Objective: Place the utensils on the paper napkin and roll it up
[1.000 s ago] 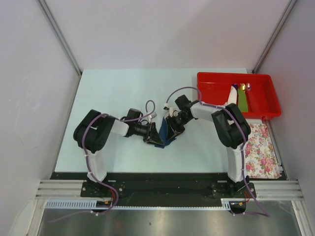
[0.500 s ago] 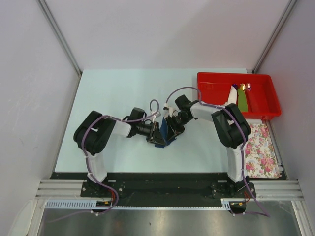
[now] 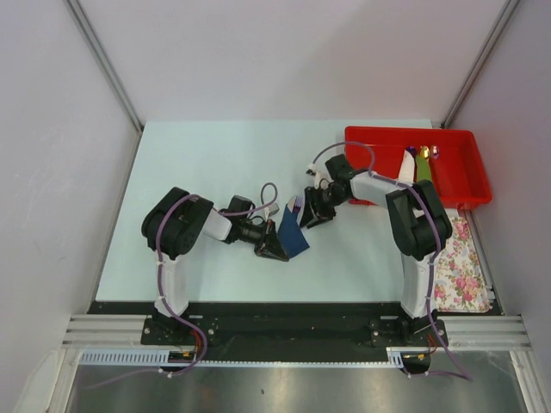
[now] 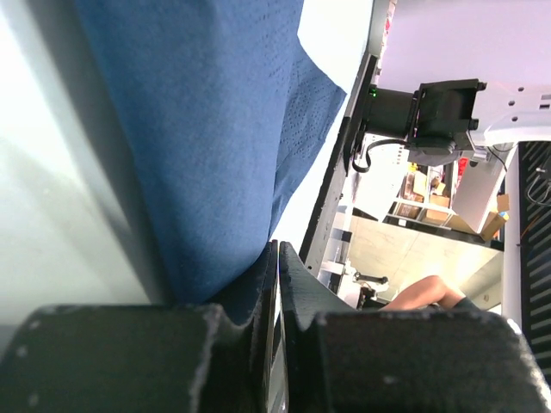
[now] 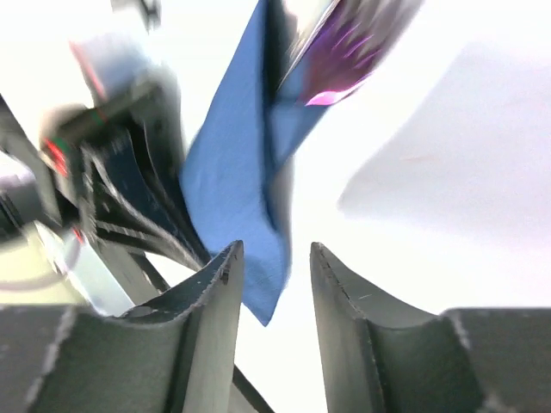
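Observation:
The dark blue paper napkin (image 3: 294,234) is folded and stands up off the table mid-scene. My left gripper (image 3: 274,248) is shut on its lower left edge. In the left wrist view the napkin (image 4: 198,129) fills the upper left and runs down into my closed left gripper (image 4: 277,249). A shiny, purple-tinted utensil tip (image 3: 297,205) pokes out of the napkin's top; it shows blurred in the right wrist view (image 5: 344,52). My right gripper (image 3: 310,213) is open and empty just right of the napkin. In its own view the right gripper (image 5: 275,258) faces the napkin (image 5: 232,189).
A red tray (image 3: 370,132) at the back right holds a few more utensils (image 3: 424,168). A pink-flowered white cloth (image 3: 456,258) lies at the right edge of the pale table. Both arms meet closely at the table's middle.
My right gripper has let go of the napkin and drawn back up and to the right. My left gripper has barely moved, and the napkin now stands more upright in it.

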Robot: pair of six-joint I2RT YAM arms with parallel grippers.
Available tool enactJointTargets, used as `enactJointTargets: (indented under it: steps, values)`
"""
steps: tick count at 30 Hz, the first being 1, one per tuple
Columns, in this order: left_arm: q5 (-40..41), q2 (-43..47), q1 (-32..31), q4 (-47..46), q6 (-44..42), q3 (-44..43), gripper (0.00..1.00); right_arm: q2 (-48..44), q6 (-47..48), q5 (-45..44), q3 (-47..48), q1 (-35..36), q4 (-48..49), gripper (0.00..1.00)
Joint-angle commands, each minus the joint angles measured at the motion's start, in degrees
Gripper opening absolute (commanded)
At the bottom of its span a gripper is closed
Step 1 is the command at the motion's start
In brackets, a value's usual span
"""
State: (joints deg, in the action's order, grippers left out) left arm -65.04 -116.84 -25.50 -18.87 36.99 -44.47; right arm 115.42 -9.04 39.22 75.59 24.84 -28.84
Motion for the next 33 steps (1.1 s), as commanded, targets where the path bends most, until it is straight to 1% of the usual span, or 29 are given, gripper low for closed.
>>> enactJointTargets:
  steps: [1,8,12,14,18,20,21,22,24,28,30,31,32,33]
  values:
    - [5.4,-2.7,0.9,3.0,-2.7,0.7,0.1,-3.6,-7.9,-1.2,0.7,-2.4,7.4,0.44]
    - [5.5,-2.8,0.9,3.1,-3.0,-0.2,0.1,1.6,-12.4,-1.3,2.2,-2.3,8.7,0.45]
    - [5.7,-3.0,0.9,2.8,-3.0,-0.4,0.1,3.7,-12.2,-2.1,2.7,-0.9,9.2,0.48]
    - [5.8,-3.2,1.0,2.7,-2.9,-0.4,0.1,4.9,-11.8,-3.3,3.2,0.1,7.9,0.48]
    - [5.9,-3.0,1.1,2.3,-2.7,-0.3,0.1,7.3,-11.0,-9.2,4.1,1.6,6.3,0.4]
    - [6.1,-3.0,1.1,2.3,-2.7,-0.1,0.1,8.2,-10.0,-12.4,5.2,2.2,4.3,0.37]
    - [6.2,-3.0,1.1,2.2,-2.6,-0.1,0.1,8.9,-9.8,-13.4,5.8,2.8,3.5,0.33]
    - [6.3,-3.0,1.2,2.3,-2.6,-0.1,0.1,9.6,-9.5,-14.4,6.6,2.9,2.4,0.32]
    - [6.3,-3.0,1.2,1.9,-2.4,-0.2,0.1,10.1,-9.3,-17.2,7.1,3.4,1.7,0.32]
    - [6.7,-3.1,1.2,1.6,-1.9,-0.6,0.1,12.1,-9.0,-18.9,8.6,4.4,-0.6,0.32]
    - [6.9,-3.0,1.2,1.5,-1.7,-0.7,0.1,12.6,-9.0,-18.6,8.4,4.5,-1.1,0.28]
    - [7.0,-2.9,1.2,1.1,-1.6,-0.7,0.1,12.7,-9.1,-18.2,8.4,4.4,-1.2,0.25]
    - [7.2,-2.7,1.2,0.9,-1.6,-0.7,0.1,12.8,-9.1,-17.4,8.3,4.5,-1.2,0.14]
    - [7.4,-2.5,1.3,0.7,-1.4,-0.6,0.1,12.8,-8.8,-16.8,8.3,4.4,-1.2,0.07]
